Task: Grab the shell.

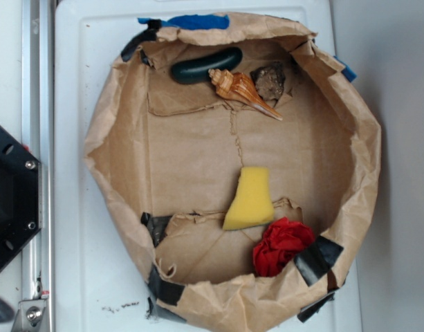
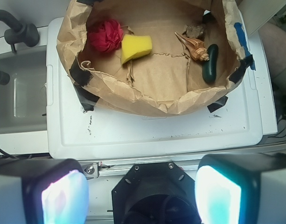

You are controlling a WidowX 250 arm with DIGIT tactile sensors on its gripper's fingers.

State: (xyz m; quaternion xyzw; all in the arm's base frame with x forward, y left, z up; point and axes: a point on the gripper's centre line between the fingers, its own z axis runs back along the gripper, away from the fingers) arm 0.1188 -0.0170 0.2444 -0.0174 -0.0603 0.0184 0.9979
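Observation:
The shell (image 1: pixel 238 88) is a glossy orange-tan spiral conch lying at the far side of a brown paper basin (image 1: pixel 115 138), its thin point aimed down-right. In the wrist view the shell (image 2: pixel 194 46) lies near the basin's top right. My gripper (image 2: pixel 142 196) is open, its two pads far apart with nothing between them, hovering over the black robot base, well away from the basin. The gripper does not show in the exterior view.
A dark-green oblong pebble (image 1: pixel 206 66) touches the shell's left, a rough brown rock (image 1: pixel 269 81) its right. A yellow sponge (image 1: pixel 250 199) and a red cloth ball (image 1: pixel 281 245) lie nearer. The basin's crumpled walls stand high on a white lid (image 2: pixel 156 133). A grey tub (image 2: pixel 17 93) sits beside.

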